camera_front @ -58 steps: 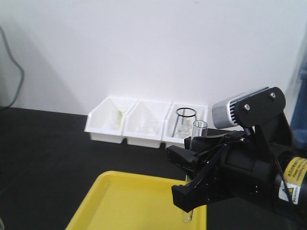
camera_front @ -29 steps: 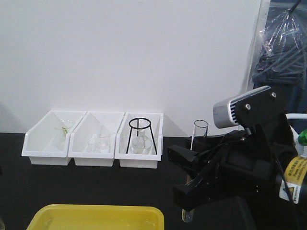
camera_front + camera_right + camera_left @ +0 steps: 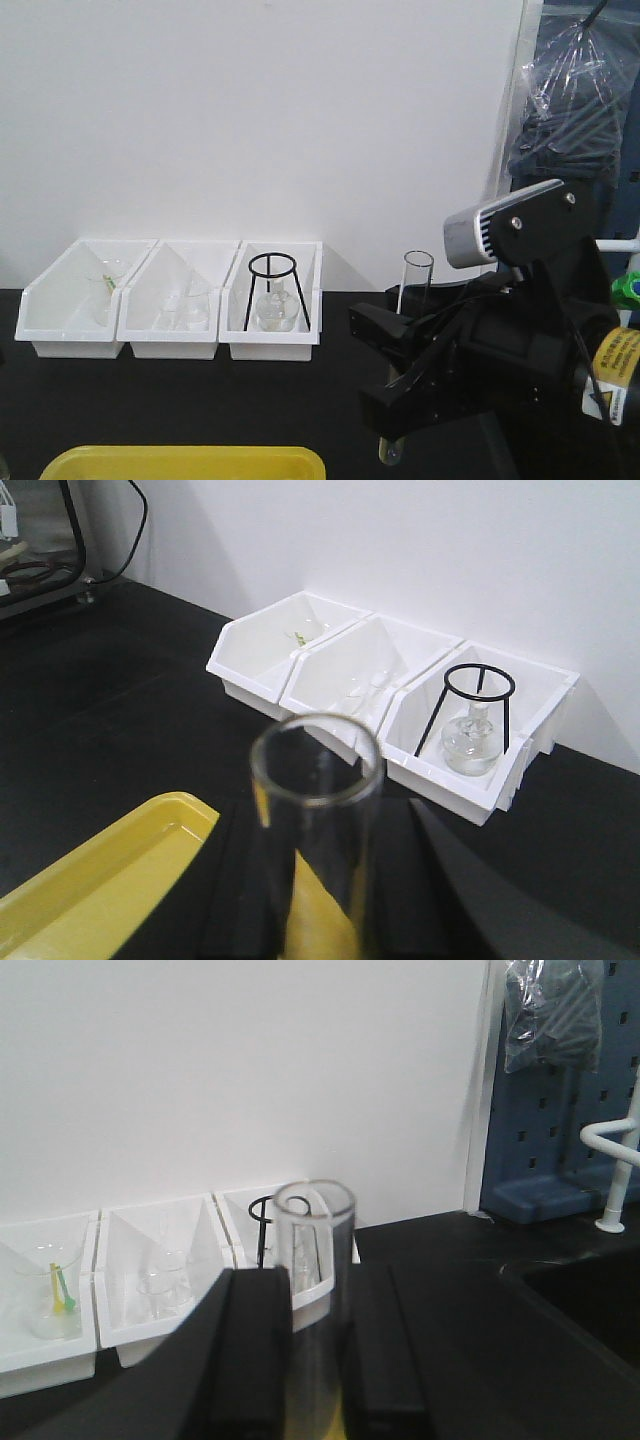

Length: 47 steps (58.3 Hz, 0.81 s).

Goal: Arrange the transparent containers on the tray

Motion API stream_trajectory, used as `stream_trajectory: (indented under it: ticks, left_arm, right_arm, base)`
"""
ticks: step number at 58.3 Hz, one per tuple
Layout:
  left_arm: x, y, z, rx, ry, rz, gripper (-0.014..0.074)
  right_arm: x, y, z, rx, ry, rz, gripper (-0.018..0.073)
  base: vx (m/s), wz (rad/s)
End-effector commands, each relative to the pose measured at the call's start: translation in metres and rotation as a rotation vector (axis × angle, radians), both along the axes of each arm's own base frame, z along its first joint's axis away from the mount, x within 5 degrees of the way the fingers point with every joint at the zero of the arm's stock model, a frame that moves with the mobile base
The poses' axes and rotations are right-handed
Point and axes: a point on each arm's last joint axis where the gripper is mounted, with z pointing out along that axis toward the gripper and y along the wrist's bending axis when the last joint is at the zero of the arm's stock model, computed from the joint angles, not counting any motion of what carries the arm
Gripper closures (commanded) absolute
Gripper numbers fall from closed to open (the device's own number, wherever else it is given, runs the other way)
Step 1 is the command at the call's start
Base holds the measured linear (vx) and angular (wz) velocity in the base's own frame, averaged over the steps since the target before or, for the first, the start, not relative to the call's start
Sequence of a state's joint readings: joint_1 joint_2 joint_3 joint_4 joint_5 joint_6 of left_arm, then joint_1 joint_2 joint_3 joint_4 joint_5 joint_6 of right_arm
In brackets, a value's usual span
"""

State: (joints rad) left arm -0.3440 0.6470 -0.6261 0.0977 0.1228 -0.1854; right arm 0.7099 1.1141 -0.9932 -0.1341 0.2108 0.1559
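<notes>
Two clear tubes showed across the views. Front view: the right gripper (image 3: 395,370) pinched the right tube (image 3: 416,275) upright, flared rim above the grip, round bottom below it, over the black table (image 3: 150,400) right of the tray (image 3: 185,462). Three white bins (image 3: 175,338) stood at the wall (image 3: 250,120): a beaker (image 3: 108,300) with a green stick (image 3: 109,283), more beakers (image 3: 185,310), and a flask (image 3: 272,312) under a black tripod (image 3: 275,262). Since half a second before, bins and tray had slid left in frame; gripper and tube had not. Left wrist: the left gripper (image 3: 315,1295) clamped the left tube (image 3: 315,1230), bins behind at left. Right wrist: the right tube's rim loomed close, tray at lower left, tripod bin nearest.
</notes>
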Motion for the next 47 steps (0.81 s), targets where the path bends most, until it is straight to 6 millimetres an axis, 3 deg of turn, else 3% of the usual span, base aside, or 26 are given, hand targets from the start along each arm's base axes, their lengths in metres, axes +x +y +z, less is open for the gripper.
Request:
stream_trajectory:
  ticks: [1, 35, 41, 47]
  left_arm:
    - [-0.003, 0.0, 0.022, -0.046, -0.119, -0.012, 0.0548]
    - [-0.003, 0.0, 0.021, -0.046, -0.117, -0.012, 0.0548]
    - [-0.003, 0.0, 0.017, -0.028, -0.069, -0.006, 0.0548]
    - [0.003, -0.001, 0.0, 0.018, 0.089, 0.009, 0.0547]
  right_arm:
    - [-0.004, -0.002, 0.025, 0.078, -0.112, 0.012, 0.055]
    - [-0.004, -0.002, 0.026, 0.084, -0.12, 0.013, 0.055]
    - [-0.004, -0.002, 0.026, 0.089, -0.126, 0.014, 0.055]
    - [0.002, 0.003, 0.019, 0.126, -0.052, 0.003, 0.055]
  base:
    - [0.0, 0.0]
    - [0.0, 0.0]
    - [0.0, 0.0]
    - [0.0, 0.0]
